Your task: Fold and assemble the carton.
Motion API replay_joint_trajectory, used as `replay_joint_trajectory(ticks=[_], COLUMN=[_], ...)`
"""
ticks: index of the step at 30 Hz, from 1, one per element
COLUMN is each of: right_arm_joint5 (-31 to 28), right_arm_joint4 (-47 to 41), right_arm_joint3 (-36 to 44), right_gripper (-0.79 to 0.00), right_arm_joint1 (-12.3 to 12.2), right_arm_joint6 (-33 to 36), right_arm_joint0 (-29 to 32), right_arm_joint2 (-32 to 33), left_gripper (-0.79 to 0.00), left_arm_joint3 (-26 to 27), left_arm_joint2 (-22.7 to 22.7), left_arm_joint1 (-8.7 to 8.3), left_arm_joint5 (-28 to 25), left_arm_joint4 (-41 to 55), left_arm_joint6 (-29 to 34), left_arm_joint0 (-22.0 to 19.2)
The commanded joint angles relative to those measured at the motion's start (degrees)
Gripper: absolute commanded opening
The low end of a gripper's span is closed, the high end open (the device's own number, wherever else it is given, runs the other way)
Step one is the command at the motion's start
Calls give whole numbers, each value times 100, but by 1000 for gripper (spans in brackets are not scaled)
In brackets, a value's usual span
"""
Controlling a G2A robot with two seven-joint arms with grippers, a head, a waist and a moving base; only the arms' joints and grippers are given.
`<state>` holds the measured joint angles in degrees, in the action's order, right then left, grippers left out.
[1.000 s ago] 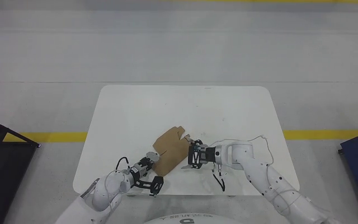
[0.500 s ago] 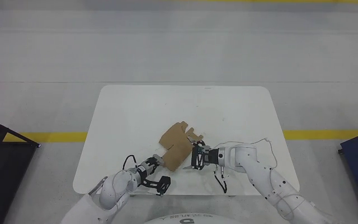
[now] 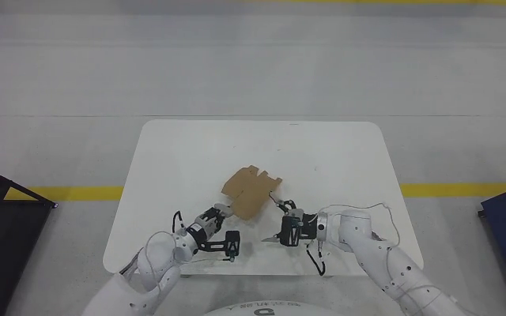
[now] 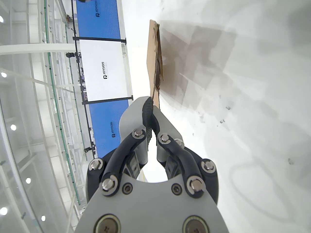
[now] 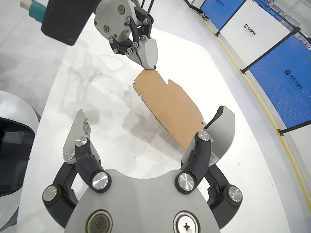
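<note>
Left gripper: well in from the near edge of the table, left of centre. Its jaws are clenched on one corner of the carton, and the wrist view shows the black pads pressed against the cardboard edge. From the other arm's camera it comes down onto that corner from above.

Right gripper: well in from the table's front edge, right of the left gripper. Its jaws are spread wide with nothing between them. One fingertip stands just beside the carton's nearest corner; whether it touches cannot be told.

Flat brown cardboard carton: an unfolded blank with notched flaps along one side. It is held by a corner and tilted above the table, with its shadow on the surface beneath. The left wrist view shows it edge-on, and the right wrist view shows its broad face. It sits between the two grippers, slightly beyond them.

White rounded-corner table: it has scuff marks near the front.

Grey floor: crossed by a yellow line on both sides of the table.

Blue and white partition panels: they stand well beyond the table.
</note>
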<state>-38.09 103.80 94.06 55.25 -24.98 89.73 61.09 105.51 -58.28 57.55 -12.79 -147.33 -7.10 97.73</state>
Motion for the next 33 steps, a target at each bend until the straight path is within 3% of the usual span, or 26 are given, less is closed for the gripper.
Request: replay_joint_trajectory(ticks=[1,7,8,12,17,19,22,23,24,28,33], right_arm_joint5=[94,428,396,313,413,434,403,385,364,367,211], right_arm_joint4=[-85,-287,-297,-315,-432,-463,-487,-497,-514,-590,-814], right_arm_joint3=[-27,-124,-114,-78,-100,-106,-123,-122,-118,-138,-126], right_gripper=[0,0,-28,-326,-579,-751,-785,-785,-785,-785,-785], right_arm_joint1=[17,76,87,125,170,179,178,175,170,124,-1], right_arm_joint6=[53,456,590,942,1179,1224,1244,1228,1166,692,-205], right_arm_joint0=[-61,-153,-185,-284,-361,-375,-375,-372,-367,-290,-120], right_arm_joint2=[-10,-97,-136,-291,-396,-413,-414,-408,-394,-215,323], left_gripper=[-785,-785,-785,-785,-785,-785,-782,-434,0,0,0], left_arm_joint3=[53,253,292,441,582,621,644,646,642,577,302], left_arm_joint2=[-90,-492,-558,-838,-1009,-1042,-1076,-1092,-1115,-1374,-2195], left_arm_joint1=[-24,-147,-167,-237,-292,-306,-316,-322,-324,-345,-415], left_arm_joint5=[-260,-758,-812,-956,-1013,-999,-901,-875,-812,-376,237], left_arm_joint4=[299,492,544,708,721,716,795,794,828,1166,2039], left_arm_joint6=[-354,-985,-1076,-1333,-1443,-1459,-1508,-1529,-1525,-1727,-2351], left_arm_joint0=[-6,133,179,346,508,555,623,633,656,823,1306])
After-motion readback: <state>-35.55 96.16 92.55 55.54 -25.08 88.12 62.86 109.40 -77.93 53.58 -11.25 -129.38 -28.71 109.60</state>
